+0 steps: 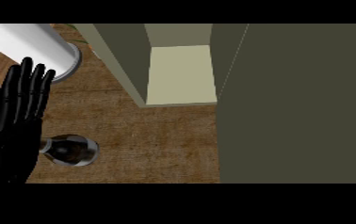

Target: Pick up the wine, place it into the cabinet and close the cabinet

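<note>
Wine bottle (pixel 69 149) is standing upright on the wooden counter (pixel 160 138), seen from above, near the counter's front-left corner. The left hand (pixel 22 119) is resting open just beside it, fingers straight, holding nothing. The cabinet (pixel 208 72) is standing open along the counter's rear, its pale shelf (pixel 182 75) showing. A white cylinder (pixel 42 46) is occupying the rear-left corner.

Wine bottle (pixel 69 149) on the table (pixel 153 138) at lower left, left hand (pixel 24 110) just left of it, cylinder (pixel 42 46) behind them, open cabinet (pixel 182 75) behind right, its door (pixel 288 105) at far right.
</note>
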Robot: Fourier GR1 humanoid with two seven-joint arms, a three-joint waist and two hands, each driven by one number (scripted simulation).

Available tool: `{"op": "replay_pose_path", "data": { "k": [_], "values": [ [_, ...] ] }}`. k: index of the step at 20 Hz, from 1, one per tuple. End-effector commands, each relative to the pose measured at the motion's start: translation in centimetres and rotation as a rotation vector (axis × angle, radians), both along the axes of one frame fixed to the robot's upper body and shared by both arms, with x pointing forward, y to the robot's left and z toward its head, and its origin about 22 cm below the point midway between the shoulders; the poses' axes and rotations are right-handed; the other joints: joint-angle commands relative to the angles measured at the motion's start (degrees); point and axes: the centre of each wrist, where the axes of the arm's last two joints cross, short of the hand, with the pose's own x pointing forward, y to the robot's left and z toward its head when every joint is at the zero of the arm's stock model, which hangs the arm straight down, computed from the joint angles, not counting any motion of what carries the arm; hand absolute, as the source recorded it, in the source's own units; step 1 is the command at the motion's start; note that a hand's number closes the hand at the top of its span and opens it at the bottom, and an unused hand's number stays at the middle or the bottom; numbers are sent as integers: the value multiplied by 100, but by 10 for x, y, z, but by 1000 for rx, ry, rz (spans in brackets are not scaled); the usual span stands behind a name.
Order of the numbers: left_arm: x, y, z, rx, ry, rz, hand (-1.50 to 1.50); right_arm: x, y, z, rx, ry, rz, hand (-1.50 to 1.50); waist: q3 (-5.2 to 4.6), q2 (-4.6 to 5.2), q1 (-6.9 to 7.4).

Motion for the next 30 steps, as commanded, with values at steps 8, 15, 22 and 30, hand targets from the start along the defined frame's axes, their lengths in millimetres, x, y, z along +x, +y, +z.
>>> {"op": "replay_pose_path", "data": {
  "k": [8, 15, 22, 30],
  "values": [
    [-12, 34, -43, -342, 261, -397, -150, -29, 19, -12, 58, 180, 318, -150, -148, -23, 239],
    [-35, 100, 18, -400, 299, -464, -150, -75, 8, 24, 94, 201, 365, -150, -129, -59, 211],
    [-62, 121, 60, -406, 335, -466, -150, -104, 14, 47, 105, 239, 383, -150, -128, -55, 215],
    [-82, 156, 88, -430, 349, -465, -150, -119, 22, 55, 117, 220, 374, -150, -131, -80, 220]
  ]
}}
